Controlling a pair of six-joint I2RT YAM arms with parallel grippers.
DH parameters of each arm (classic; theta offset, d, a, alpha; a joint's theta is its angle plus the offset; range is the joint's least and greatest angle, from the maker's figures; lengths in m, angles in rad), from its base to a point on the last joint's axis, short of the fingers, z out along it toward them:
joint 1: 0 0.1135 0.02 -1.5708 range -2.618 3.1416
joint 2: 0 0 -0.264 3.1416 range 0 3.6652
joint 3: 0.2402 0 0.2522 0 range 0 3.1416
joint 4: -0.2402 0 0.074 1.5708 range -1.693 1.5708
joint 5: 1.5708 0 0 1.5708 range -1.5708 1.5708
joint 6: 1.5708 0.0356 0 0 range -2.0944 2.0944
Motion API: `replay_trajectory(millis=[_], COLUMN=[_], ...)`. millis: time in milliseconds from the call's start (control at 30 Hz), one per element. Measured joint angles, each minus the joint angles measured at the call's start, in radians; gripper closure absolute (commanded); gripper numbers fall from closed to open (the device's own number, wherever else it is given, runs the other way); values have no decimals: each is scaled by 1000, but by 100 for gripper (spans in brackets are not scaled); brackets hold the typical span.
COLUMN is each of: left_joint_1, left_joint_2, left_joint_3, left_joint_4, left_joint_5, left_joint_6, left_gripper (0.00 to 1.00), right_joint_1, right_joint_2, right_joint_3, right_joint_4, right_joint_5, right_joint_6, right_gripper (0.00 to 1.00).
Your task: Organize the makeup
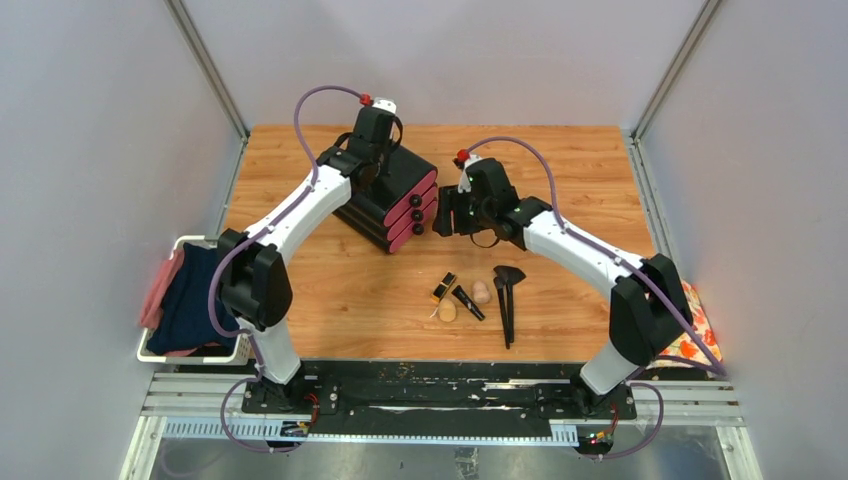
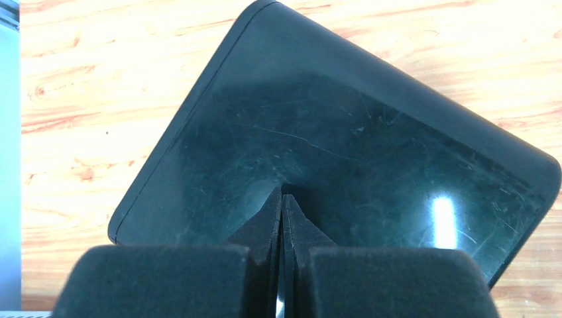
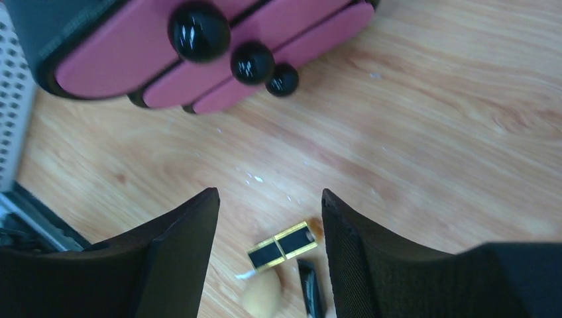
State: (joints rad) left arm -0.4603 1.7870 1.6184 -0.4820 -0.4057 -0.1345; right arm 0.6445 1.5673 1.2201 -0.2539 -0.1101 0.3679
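The surface (image 1: 330, 290) is smooth, light wood-grain board with a faint sheen. The black plastic box top (image 2: 331, 152) is glossy and finely scratched. The pink drawer fronts (image 3: 126, 59) look matt, and their round black knobs (image 3: 199, 30) are polished. The small black-and-gold case (image 3: 283, 245) has shiny gold bands. The beige egg-shaped sponge (image 3: 262, 295) looks soft and matt. The right end effector (image 3: 268, 202) is matt black, and one finger's inner face is finely textured.

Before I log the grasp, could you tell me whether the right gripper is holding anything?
No, the right gripper stands open and empty, the black-and-gold case lying on the table beneath.
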Motion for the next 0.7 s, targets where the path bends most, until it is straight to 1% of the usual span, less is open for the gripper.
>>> replay_trajectory(millis=[100,333,500,700], left_joint_1=[9,14,14,14], left_joint_2=[0,0,-4,-8], left_joint_3=[-3,-23,-35,-43], left_joint_4=[7,49,71,80], left_joint_5=[4,6,9,13], left_joint_6=[-3,-7,-7,-7], left_gripper=[100,100,100,100], right_joint_1=[-39,-138,-156,-156], right_joint_2=[42,201,293,299], right_joint_3=[-3,-74,-81,-182], right_joint_4=[108,454,676,949], right_joint_5=[-101,-345,-455,-530], right_joint_6=[56,266,385,512], right_gripper=[38,42,42,42])
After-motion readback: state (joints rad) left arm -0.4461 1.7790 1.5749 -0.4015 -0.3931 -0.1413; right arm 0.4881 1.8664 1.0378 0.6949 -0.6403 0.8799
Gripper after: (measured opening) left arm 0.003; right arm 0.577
